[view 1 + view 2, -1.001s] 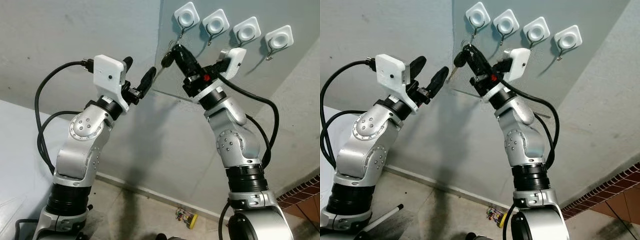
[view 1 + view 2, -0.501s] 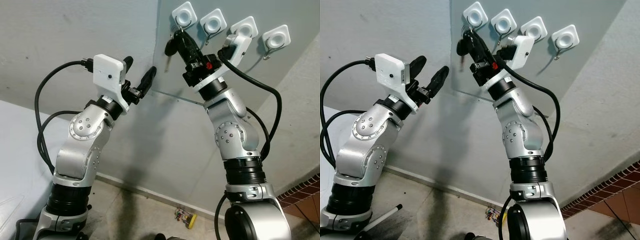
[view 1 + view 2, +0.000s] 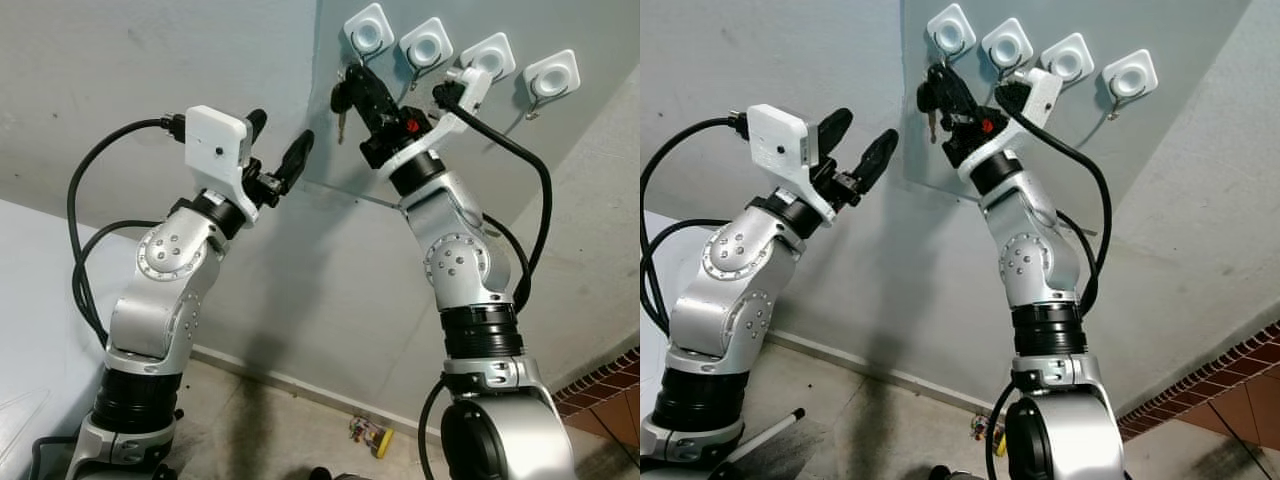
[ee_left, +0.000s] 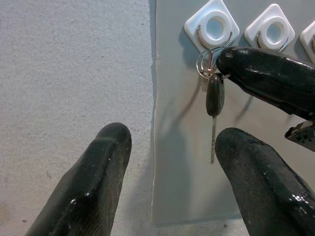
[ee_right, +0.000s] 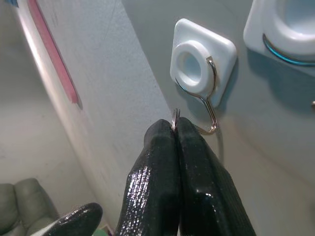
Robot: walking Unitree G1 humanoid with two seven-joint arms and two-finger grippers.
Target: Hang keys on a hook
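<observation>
The right gripper [image 3: 352, 88] presses close under the leftmost hook [image 3: 367, 30], fingers pinched on the key ring [image 4: 206, 61], so little room remains between fingertips and the wire hook [image 5: 210, 105]. At three o'clock from it, three more hooks [image 3: 491, 57] crowd the grey panel [image 3: 400, 150]. The keys [image 4: 214, 101] hang free below, bare panel at six o'clock. The left gripper [image 3: 280, 150], fingers spread, stands at nine o'clock before the bare wall [image 3: 120, 70], apart from the keys.
</observation>
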